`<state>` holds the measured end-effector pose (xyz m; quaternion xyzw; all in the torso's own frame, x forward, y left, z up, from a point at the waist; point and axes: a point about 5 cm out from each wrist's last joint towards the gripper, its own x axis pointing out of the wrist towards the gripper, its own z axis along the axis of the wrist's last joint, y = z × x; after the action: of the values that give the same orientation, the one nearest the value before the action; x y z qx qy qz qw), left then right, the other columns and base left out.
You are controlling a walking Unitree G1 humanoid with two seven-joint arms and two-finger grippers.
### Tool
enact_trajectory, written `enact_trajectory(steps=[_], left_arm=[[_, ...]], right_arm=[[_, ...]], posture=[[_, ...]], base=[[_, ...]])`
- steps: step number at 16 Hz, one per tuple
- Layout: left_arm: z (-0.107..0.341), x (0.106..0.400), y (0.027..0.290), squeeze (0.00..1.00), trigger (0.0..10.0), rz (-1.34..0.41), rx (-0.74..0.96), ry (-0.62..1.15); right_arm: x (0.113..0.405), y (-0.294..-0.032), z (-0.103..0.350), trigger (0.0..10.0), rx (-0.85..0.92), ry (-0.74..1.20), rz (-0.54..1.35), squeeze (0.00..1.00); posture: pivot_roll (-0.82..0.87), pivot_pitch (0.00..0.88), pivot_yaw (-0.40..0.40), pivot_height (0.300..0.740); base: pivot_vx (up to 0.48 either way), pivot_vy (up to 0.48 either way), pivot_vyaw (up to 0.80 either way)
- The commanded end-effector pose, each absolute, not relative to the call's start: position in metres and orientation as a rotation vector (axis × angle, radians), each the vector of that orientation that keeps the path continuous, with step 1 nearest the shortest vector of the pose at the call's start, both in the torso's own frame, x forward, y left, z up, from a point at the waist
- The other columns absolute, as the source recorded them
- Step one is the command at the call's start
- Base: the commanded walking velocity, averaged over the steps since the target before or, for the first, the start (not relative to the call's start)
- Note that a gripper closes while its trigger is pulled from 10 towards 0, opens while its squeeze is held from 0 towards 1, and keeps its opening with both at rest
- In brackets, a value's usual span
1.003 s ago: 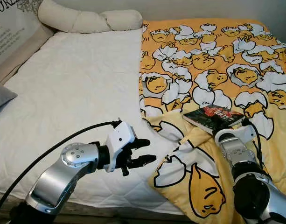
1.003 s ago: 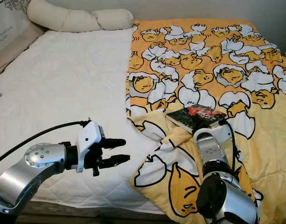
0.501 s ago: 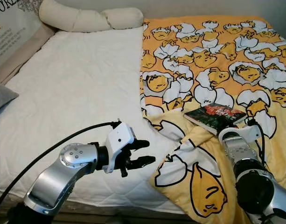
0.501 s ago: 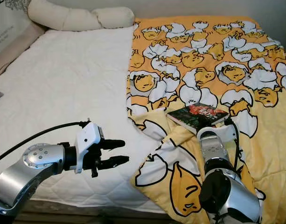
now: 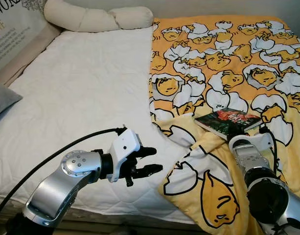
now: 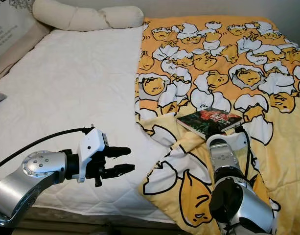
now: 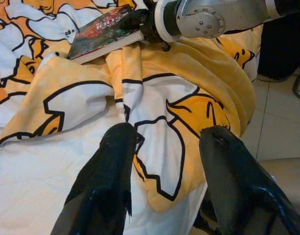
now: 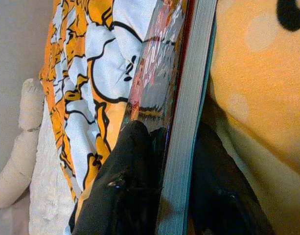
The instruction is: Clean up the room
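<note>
Bed (image 5: 81,93) scene: book (image 5: 229,122) on yellow blanket (image 5: 223,63) near front right edge, pinched by right gripper (image 8: 172,161) fingers above and below, left gripper (image 5: 150,160) spread open over white sheet; pickup step, next likely lift clear.

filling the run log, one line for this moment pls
right claw: shut on book | left claw: open over mattress | blanket: rumpled

Head cams: high, facing fwd/down over bed (image 5: 81,88). L wrist: low, near, facing book (image 7: 108,32). R wrist: v. close on book. Shared: book, blanket (image 6: 208,54).
</note>
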<state>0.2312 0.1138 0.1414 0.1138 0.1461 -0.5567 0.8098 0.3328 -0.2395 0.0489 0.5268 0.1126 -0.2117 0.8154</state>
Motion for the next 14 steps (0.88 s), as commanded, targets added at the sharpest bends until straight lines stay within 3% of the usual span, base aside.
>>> enact_trajectory(steps=[1,4,5,9,13,14], left_arm=[[0.141,0.23,0.114,0.02,10.0,-1.189,0.249,0.314],[0.141,0.234,0.112,0.03,10.0,-1.175,0.248,0.294],[0.141,0.237,0.111,0.02,10.0,-1.161,0.245,0.28],[0.141,0.244,0.108,0.02,10.0,-1.118,0.228,0.247],[0.144,0.258,0.112,0.02,10.0,-1.014,0.22,0.182],[0.145,0.262,0.113,0.0,10.0,-0.99,0.224,0.158]], right_arm=[[0.337,-0.234,0.053,0.0,1.116,0.242,-0.432,0.0],[0.341,-0.237,0.059,0.0,0.969,0.234,-0.39,0.0],[0.343,-0.236,0.063,1.6,0.896,0.228,-0.355,0.0],[0.348,-0.232,0.072,1.8,0.76,0.187,-0.28,0.0],[0.356,-0.233,0.097,2.1,0.624,0.024,-0.23,0.0],[0.357,-0.233,0.104,3.1,0.595,-0.02,-0.215,0.0]], posture=[[0.15,0.001,0.067,0.74],[0.13,0.0,0.047,0.74],[0.12,0.0,0.034,0.74],[0.1,0.0,0.02,0.74],[0.07,0.0,0.025,0.74],[0.06,0.0,0.03,0.74]], base=[[0.0,0.0,0.0],[0.0,0.0,0.0],[0.0,0.0,0.0],[0.0,0.0,0.0],[0.0,0.0,0.0],[0.0,0.0,0.0]])
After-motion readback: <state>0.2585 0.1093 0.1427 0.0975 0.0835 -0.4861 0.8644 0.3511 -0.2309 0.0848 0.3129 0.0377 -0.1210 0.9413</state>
